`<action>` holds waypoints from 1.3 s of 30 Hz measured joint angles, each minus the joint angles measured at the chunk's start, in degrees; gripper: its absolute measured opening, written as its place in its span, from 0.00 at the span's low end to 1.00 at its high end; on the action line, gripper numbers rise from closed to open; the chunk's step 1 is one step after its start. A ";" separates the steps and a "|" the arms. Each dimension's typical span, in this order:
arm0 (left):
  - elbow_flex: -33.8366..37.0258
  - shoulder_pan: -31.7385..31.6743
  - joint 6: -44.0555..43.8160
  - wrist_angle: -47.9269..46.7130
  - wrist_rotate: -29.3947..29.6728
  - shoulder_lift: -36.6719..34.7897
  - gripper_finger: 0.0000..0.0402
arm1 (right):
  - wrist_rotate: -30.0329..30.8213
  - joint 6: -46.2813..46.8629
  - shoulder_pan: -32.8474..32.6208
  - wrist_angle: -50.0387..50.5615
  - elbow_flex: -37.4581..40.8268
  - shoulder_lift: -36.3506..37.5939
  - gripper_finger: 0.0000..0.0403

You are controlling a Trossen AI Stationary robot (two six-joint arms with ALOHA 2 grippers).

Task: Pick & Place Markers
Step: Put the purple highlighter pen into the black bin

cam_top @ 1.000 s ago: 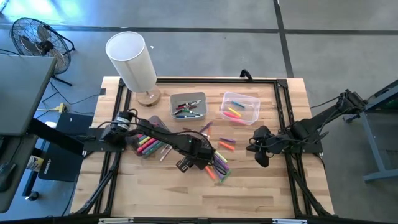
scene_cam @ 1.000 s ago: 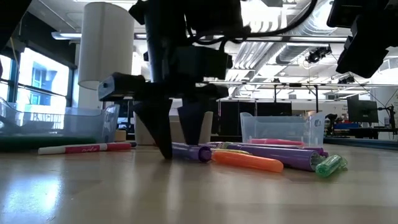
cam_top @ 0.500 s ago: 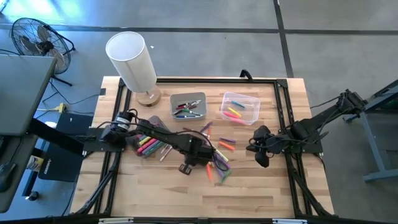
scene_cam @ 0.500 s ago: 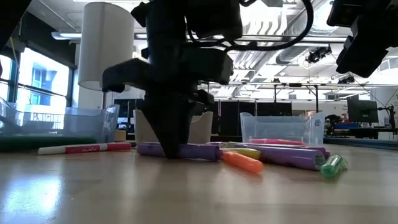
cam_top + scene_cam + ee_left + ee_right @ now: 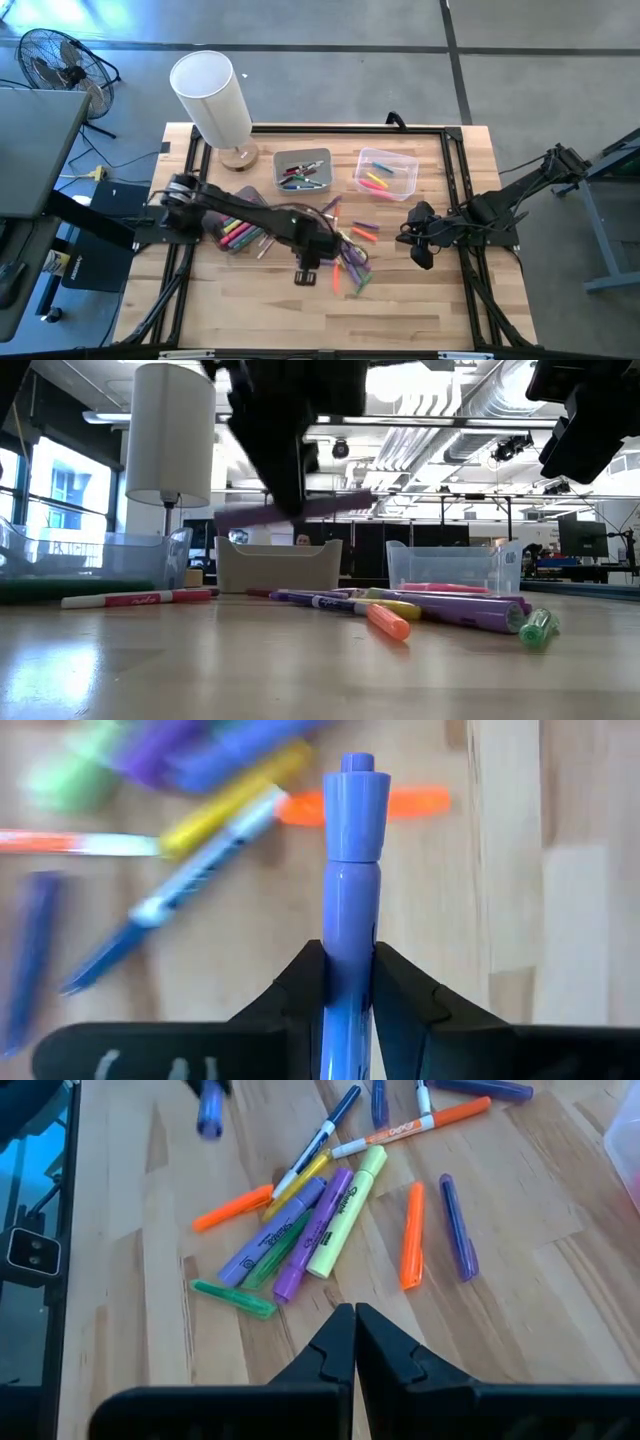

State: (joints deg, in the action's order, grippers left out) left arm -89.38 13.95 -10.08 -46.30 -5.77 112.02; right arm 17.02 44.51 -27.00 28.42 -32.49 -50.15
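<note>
Your left gripper (image 5: 347, 988) has its jaws pinching a purple marker (image 5: 349, 870), lifted clear of the desk (image 5: 250, 310).

In the low view that purple marker hangs roughly level in the air, above the loose pile of markers (image 5: 420, 608) spread on the wood. From above, your left gripper sits over the middle of the desk, just beside the scatter of purple, green, yellow and orange pens (image 5: 300, 1230). An orange highlighter (image 5: 387, 622) lies at the near edge of that pile, and a green one (image 5: 536, 626) off to its side. Your right gripper (image 5: 355, 1342) waits near the right side of the desk, jaws pressed together and holding nothing. A grey bin (image 5: 302, 170) and a clear bin (image 5: 386, 172) at the far side each hold a few markers.
</note>
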 joint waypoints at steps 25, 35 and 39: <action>36.69 -10.31 -22.03 -7.17 16.84 -49.01 0.13 | 7.02 2.99 0.06 -6.45 0.00 -0.02 0.00; 52.53 -14.85 -32.36 -7.26 15.08 -60.55 0.18 | 8.07 3.50 0.06 -6.51 0.00 -0.02 0.00; 53.76 -14.70 -32.25 -7.31 14.64 -60.19 0.32 | 11.19 3.45 0.06 -6.56 0.00 -0.02 0.00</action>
State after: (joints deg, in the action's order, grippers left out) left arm -35.62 -0.75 -42.33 -53.61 8.87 51.83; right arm 28.20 47.96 -26.94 21.87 -32.49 -50.17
